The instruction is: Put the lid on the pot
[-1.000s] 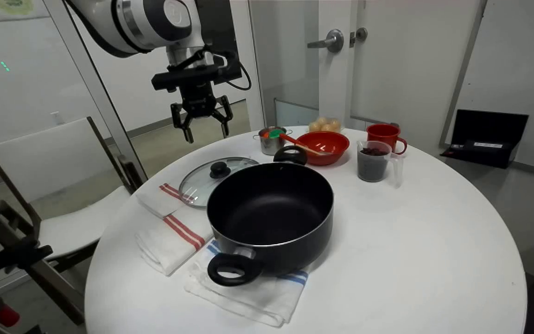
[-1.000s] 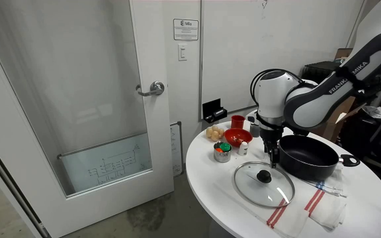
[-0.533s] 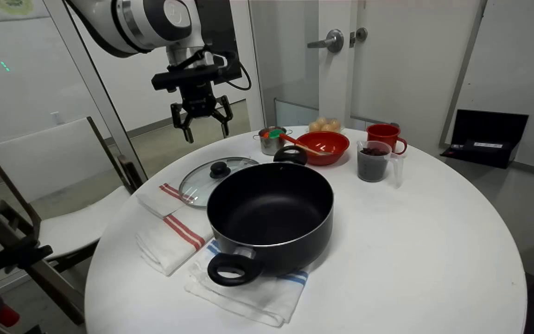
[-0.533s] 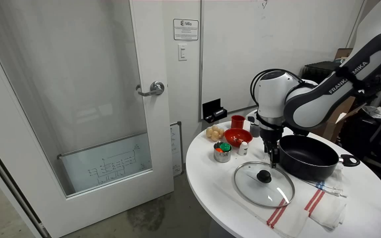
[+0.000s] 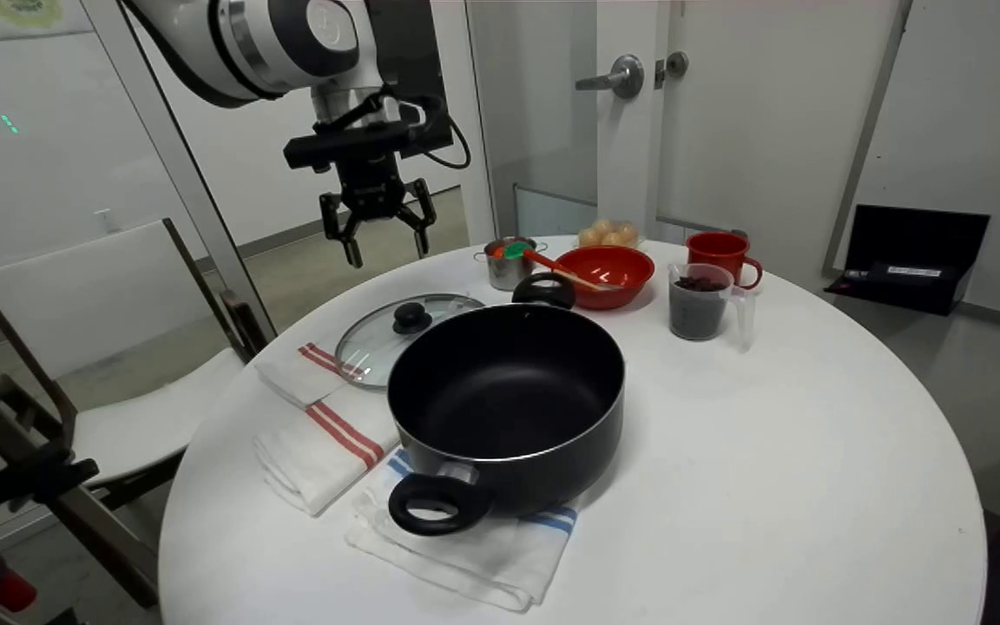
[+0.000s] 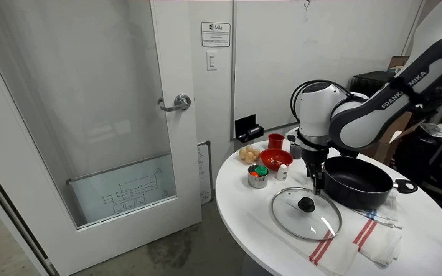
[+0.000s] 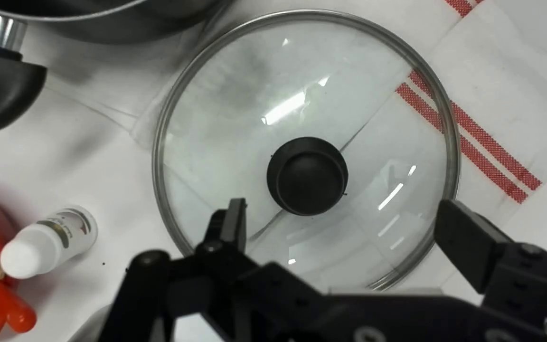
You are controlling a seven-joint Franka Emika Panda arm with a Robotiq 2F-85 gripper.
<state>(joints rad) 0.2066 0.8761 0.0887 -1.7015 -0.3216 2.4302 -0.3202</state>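
Note:
The lid [image 5: 411,318] is clear glass with a metal rim and black knob. It lies flat, knob up, partly over a red-striped towel; it also shows in an exterior view [image 6: 306,204] and the wrist view [image 7: 307,175]. The black pot [image 5: 509,382] stands uncovered beside it, partly on a blue-striped towel; it also shows in an exterior view [image 6: 353,180] and at the wrist view's top left [image 7: 107,26]. My gripper [image 5: 387,250] is open and empty, above the lid and apart from it. In the wrist view the knob appears beyond the fingertips [image 7: 340,209], nearer the left finger.
A red bowl [image 5: 608,276] with a spoon, a steel cup [image 6: 258,180] and a white bottle [image 6: 282,172] stand near the lid. A measuring cup [image 5: 698,308], a red mug [image 5: 720,249] and round pale items [image 6: 249,154] are farther off. Red-striped towels [image 5: 326,447] lie beside the pot.

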